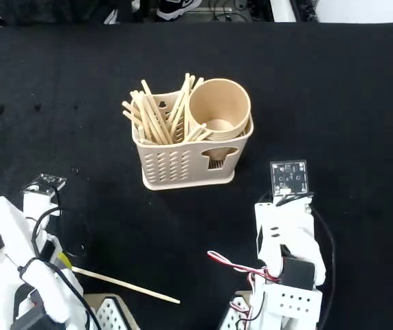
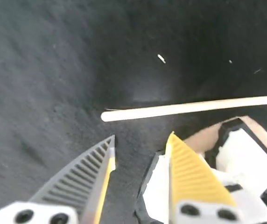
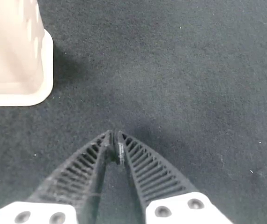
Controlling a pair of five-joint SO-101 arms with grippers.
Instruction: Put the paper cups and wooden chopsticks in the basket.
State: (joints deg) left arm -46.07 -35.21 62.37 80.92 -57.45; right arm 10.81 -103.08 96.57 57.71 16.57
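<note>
A beige slotted basket [image 1: 186, 165] stands mid-table and holds several wooden chopsticks [image 1: 156, 115] and a paper cup [image 1: 218, 104]. One more chopstick [image 1: 124, 285] lies flat on the black cloth near the front edge. My left gripper [image 2: 142, 140] is open just short of that chopstick [image 2: 189, 108], whose blunt end lies a little beyond the gap between the fingers. My right gripper [image 3: 114, 141] is shut on nothing and hovers over bare cloth near a lower corner of the basket [image 3: 19, 70].
Black cloth covers the whole table. The left arm [image 1: 18, 261] sits at the front left and the right arm [image 1: 286, 240] at the front right, both in front of the basket. Beige base plates [image 1: 110, 306] lie at the front edge.
</note>
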